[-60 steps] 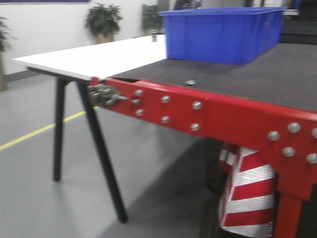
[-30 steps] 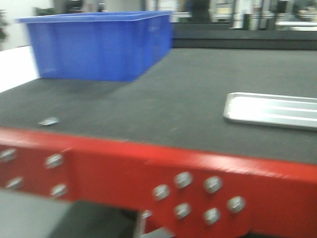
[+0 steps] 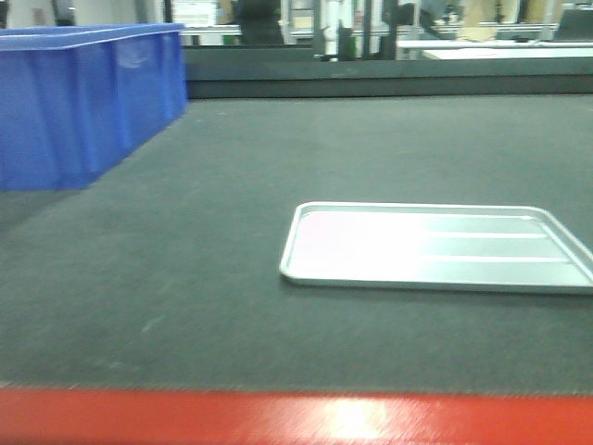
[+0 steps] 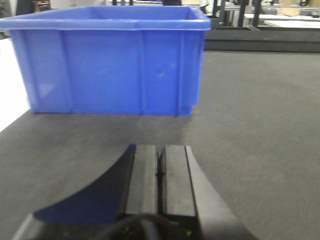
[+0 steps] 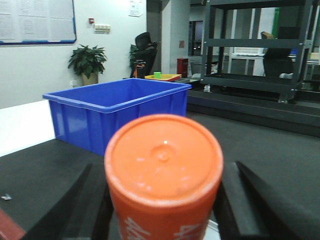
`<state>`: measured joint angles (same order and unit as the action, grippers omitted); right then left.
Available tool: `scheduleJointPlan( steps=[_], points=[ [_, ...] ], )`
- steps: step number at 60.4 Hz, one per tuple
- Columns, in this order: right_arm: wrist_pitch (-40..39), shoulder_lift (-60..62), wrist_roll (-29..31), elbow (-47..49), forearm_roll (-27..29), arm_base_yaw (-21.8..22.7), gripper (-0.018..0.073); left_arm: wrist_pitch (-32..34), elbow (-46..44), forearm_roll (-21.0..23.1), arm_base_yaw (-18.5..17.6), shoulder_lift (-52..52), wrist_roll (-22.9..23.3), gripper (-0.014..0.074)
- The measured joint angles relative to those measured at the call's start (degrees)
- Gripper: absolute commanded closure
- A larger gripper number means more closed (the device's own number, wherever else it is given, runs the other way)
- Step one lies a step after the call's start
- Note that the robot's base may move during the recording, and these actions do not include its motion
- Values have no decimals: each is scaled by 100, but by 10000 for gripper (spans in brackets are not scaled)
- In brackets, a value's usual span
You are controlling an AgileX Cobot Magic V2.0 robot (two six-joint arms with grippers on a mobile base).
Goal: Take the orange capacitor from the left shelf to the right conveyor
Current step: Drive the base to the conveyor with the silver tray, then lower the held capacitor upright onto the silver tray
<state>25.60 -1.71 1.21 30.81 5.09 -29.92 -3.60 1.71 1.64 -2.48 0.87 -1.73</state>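
Observation:
My right gripper [image 5: 165,170] is shut on the orange capacitor [image 5: 164,160], an orange cylinder with white print and a flat top. Its black fingers [image 5: 92,200] press on both sides, and it is held upright above the right conveyor [image 5: 280,160]. That dark grey textured belt fills the front view [image 3: 232,148] and the left wrist view [image 4: 260,110]. My left gripper [image 4: 160,152] is shut and empty, low over the belt, pointing at a blue bin. The left shelf is out of view. Neither gripper shows in the front view.
A blue plastic bin [image 3: 74,102] stands on the belt's left side, close ahead of my left gripper [image 4: 115,65] and beyond the capacitor [image 5: 115,115]. A shallow silver tray [image 3: 435,246] lies right of centre. The red frame edge [image 3: 278,417] runs along the front. A white table [image 5: 25,125] adjoins at left.
The front view has swung right: the white table and red frame leg left the frame, the blue bin slid to the far left, and the silver tray came to centre right.

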Motion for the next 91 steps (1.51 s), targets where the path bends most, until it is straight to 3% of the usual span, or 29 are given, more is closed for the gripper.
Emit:
scheduleJointPlan(
  steps=[31,43,70,91],
  points=[
    [-178,-80,0,0,0,0,510,0,0,0,0,0,0,722],
    [-563,-1322,-12,0,0,0,510,0,0,0,0,0,0,722],
    [-3653,-5776,-12,0,8,-54,510,0,0,0,0,0,9,722],
    [-5675,-7893,-12,0,21,-897,510,0,0,0,0,0,9,722]
  ],
)
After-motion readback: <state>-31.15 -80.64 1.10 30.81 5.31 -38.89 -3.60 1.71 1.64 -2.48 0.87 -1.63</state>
